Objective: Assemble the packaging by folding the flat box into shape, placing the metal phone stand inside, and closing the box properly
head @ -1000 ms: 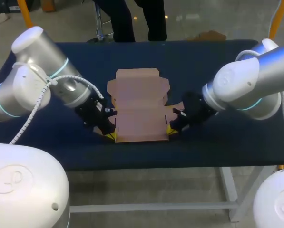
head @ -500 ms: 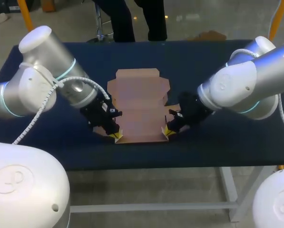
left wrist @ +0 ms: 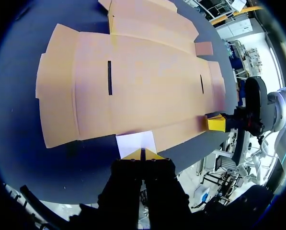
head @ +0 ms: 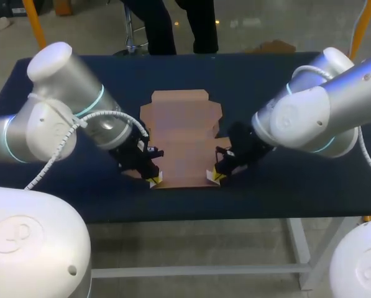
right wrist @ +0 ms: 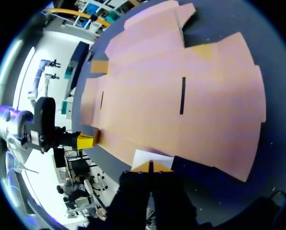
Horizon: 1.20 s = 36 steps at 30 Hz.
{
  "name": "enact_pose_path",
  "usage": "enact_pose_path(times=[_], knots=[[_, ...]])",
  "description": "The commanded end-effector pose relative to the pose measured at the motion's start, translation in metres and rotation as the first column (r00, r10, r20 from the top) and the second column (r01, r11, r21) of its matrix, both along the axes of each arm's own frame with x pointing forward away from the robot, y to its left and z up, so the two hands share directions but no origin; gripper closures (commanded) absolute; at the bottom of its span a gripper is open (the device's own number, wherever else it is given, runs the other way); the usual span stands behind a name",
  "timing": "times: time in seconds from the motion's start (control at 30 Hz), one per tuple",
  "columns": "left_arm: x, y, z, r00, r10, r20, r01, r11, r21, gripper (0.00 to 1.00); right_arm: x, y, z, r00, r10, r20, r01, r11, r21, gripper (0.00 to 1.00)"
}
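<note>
A flat brown cardboard box [head: 182,139] lies unfolded in the middle of the dark blue table [head: 272,81]. My left gripper [head: 154,181] is shut, its yellow tips down at the box's near left corner. My right gripper [head: 214,178] is shut at the near right corner. In the left wrist view the shut tips [left wrist: 143,154] touch a pale bit of the box's near edge [left wrist: 135,142], with the box [left wrist: 143,86] spread out ahead and my other gripper [left wrist: 215,122] at its other near corner. The right wrist view mirrors this: tips [right wrist: 151,166], box [right wrist: 181,96]. No phone stand shows.
The box has two narrow slots [left wrist: 109,77] and small side tabs [head: 217,118]. Bare blue table surrounds it on every side, with the front edge [head: 185,214] a short way behind both grippers.
Both grippers have slid inward along the box's near edge, towards each other, and now press at its corners. The near edge of the box looks narrower.
</note>
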State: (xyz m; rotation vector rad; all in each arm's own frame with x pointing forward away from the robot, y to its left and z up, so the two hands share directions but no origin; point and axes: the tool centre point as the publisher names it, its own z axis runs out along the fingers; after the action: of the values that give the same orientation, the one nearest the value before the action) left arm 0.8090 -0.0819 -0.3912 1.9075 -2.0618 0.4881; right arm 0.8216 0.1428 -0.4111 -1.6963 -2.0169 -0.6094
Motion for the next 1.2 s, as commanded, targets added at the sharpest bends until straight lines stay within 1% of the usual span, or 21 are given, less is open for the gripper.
enact_pose_path(times=[0.03,0.1,0.27,0.43,0.6,0.73,0.93,1.13,1.2], knots=[[-0.008,0.0,-0.001,0.999,0.014,0.033,-0.014,1.0,0.002,1.0,-0.004,0.005,-0.004,1.0,-0.006,0.014,0.006,1.0,-0.024,1.0],[-0.009,-0.001,-0.002,0.999,0.021,0.049,-0.021,1.0,0.008,1.0,-0.005,0.006,-0.005,1.0,-0.003,0.018,0.004,1.0,-0.029,1.0],[-0.007,-0.001,-0.006,0.998,0.021,0.056,-0.021,1.0,0.004,1.0,-0.006,0.007,-0.008,1.0,-0.003,0.029,0.004,0.999,-0.047,1.0],[-0.006,-0.003,-0.011,0.996,0.026,0.085,-0.027,1.0,0.013,1.0,-0.007,0.008,-0.013,0.999,-0.002,0.035,0.004,0.998,-0.064,1.0],[-0.004,-0.008,-0.014,0.995,0.018,0.1,-0.02,1.0,0.016,1.0,-0.006,0.007,-0.014,0.999,-0.003,0.037,0.005,0.997,-0.073,1.0],[-0.004,-0.012,-0.018,0.993,0.016,0.117,-0.02,0.999,0.036,1.0,-0.005,0.006,-0.015,0.999,-0.006,0.04,0.009,0.997,-0.082,1.0],[-0.001,-0.015,-0.028,0.988,0.047,0.15,-0.06,0.994,0.086,1.0,-0.003,0.005,-0.018,0.999,-0.008,0.044,0.012,0.995,-0.096,1.0],[0.003,-0.015,-0.038,0.988,0.066,0.138,-0.083,0.99,0.118,1.0,0.0,0.006,-0.026,0.999,-0.016,0.035,0.021,0.992,-0.125,1.0],[0.004,-0.015,-0.038,0.99,0.072,0.119,-0.087,0.988,0.125,1.0,0.0,0.006,-0.028,0.999,-0.018,0.029,0.021,0.991,-0.133,1.0]])
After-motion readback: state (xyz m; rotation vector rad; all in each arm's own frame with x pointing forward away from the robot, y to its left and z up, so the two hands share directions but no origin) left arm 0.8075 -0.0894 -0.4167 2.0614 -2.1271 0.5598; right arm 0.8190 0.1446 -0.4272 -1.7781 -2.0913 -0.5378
